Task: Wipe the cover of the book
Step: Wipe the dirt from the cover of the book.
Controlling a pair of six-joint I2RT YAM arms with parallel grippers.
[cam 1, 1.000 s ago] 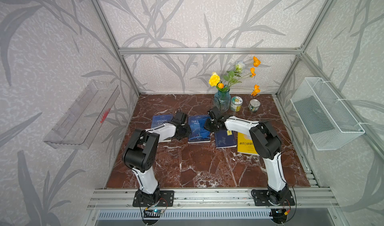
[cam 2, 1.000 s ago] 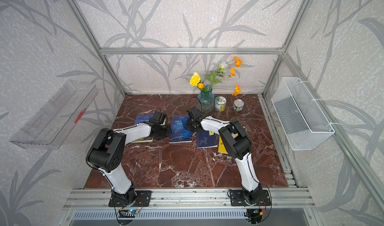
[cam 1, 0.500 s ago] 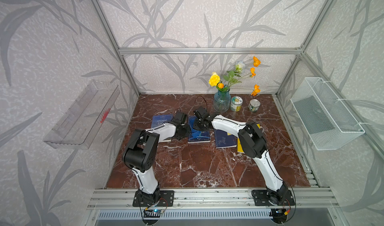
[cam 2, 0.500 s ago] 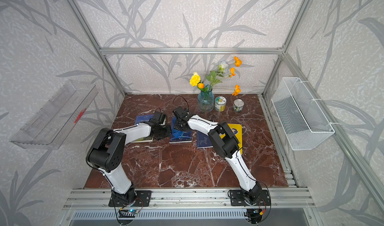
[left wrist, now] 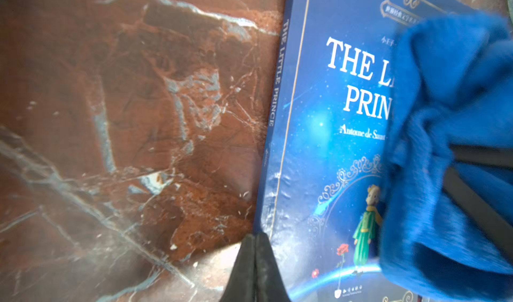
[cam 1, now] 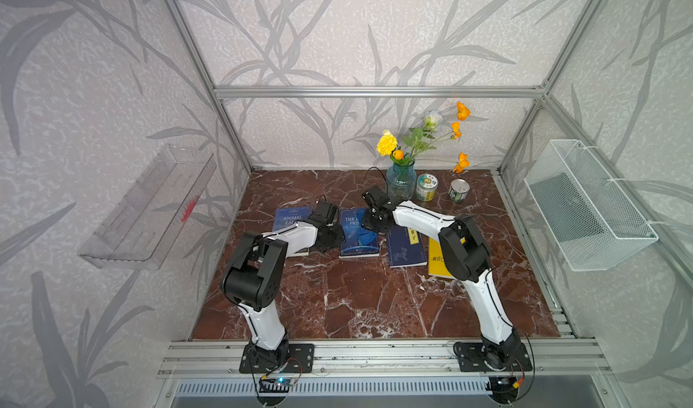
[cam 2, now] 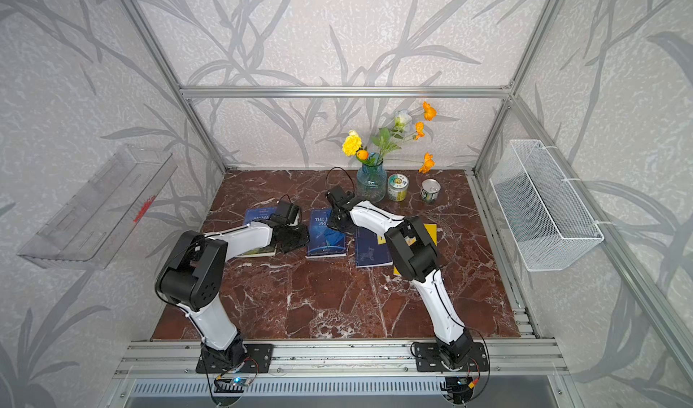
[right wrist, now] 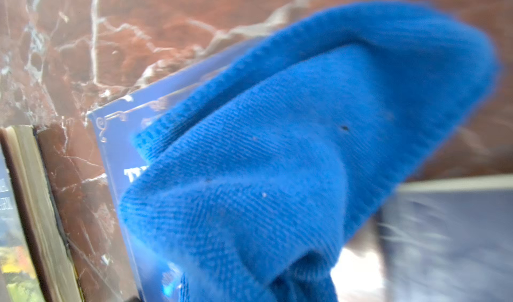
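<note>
While the wipe is under way, the book [cam 1: 358, 233] is lying flat at the centre of both top views. It is second from the left in a row of books on the worktop [cam 1: 356, 297], below the vase [cam 1: 400, 179]. The left fingers [cam 1: 330, 239] are sitting just beside its left edge, and the right arm is reaching in over its upper right part.

Seen from the left wrist, those left fingers are pressing tightly together with nothing between them, their tips right at the book's spine edge. The right fingers [left wrist: 477, 159] are showing as dark bars clenching a bunched blue cloth [left wrist: 449, 106], which is lying over the title.

From the right wrist, the cloth is draping across a cover corner, blurred.

The book is looking like a thin, light paperback with a glossy cover. It is probably going to slide on the polished stone, so bracing it at the spine edge suits better than lifting. The cloth is soft and floppy, best gripped at its gathered middle.
</note>
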